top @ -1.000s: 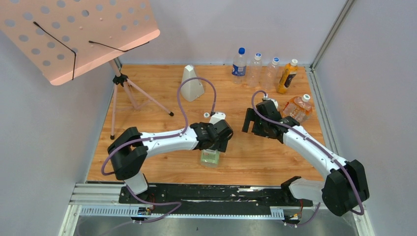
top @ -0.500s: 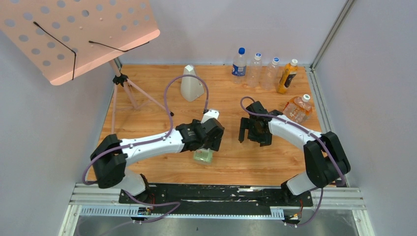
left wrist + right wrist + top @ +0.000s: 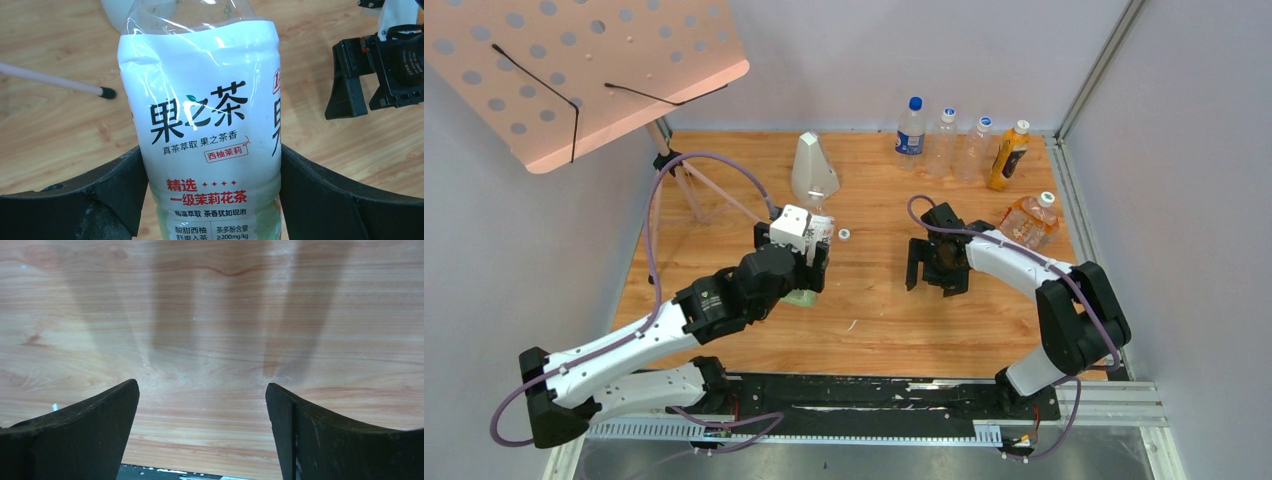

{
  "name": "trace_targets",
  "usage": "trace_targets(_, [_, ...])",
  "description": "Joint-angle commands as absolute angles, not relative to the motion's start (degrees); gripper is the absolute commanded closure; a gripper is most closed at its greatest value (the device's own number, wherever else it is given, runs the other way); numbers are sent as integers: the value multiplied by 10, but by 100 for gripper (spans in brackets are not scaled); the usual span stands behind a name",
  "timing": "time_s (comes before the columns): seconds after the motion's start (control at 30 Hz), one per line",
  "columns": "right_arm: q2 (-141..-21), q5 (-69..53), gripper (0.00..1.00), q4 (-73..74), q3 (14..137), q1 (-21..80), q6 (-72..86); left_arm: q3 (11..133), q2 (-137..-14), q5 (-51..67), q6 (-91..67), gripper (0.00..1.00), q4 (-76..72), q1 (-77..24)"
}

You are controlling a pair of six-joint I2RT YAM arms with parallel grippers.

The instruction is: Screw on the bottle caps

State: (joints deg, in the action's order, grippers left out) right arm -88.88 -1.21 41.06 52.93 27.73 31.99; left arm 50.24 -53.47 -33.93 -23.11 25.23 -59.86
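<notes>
My left gripper (image 3: pixel 808 270) is shut on the larger bottle (image 3: pixel 802 297), the one with the green and white label. In the left wrist view the bottle (image 3: pixel 210 130) fills the middle, with a finger pressed on each side and its mouth out of view. One small white cap (image 3: pixel 845 235) lies on the table just right of that gripper. My right gripper (image 3: pixel 936 272) is open and empty, pointing down at bare wood (image 3: pixel 202 410). The smaller orange-labelled bottle (image 3: pixel 1027 220) lies at the right edge, a white cap (image 3: pixel 1046 199) at its neck.
A row of bottles stands at the back: blue-labelled (image 3: pixel 911 125), two clear ones (image 3: pixel 943 138) and orange juice (image 3: pixel 1008 155). A white cone-shaped object (image 3: pixel 813 170) stands behind the left gripper. A pink music stand (image 3: pixel 584 70) on a tripod (image 3: pixel 686 190) overhangs the left.
My left arm has carried the larger bottle left and towards the back, uncovering the loose cap. My right gripper has moved slightly left and nearer, staying open.
</notes>
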Motion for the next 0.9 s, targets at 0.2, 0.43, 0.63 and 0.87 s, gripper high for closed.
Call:
trace_targets(0.2, [-893,33,0,413,592,247,270,481,-416,-392,-77,53,154,-595])
trace_targets(0.43, [-844,-16,0,386,635,251,255,477,-387,-401,-5,53,117,-595])
trace_targets(0.63, [-882,-98,0,367,701,254,182,485,-368,-393,61,53,108,-592])
trace_targets(0.87, [-986,-101,5,289,782,298,136,462,-335,-404,126,56,90,-585])
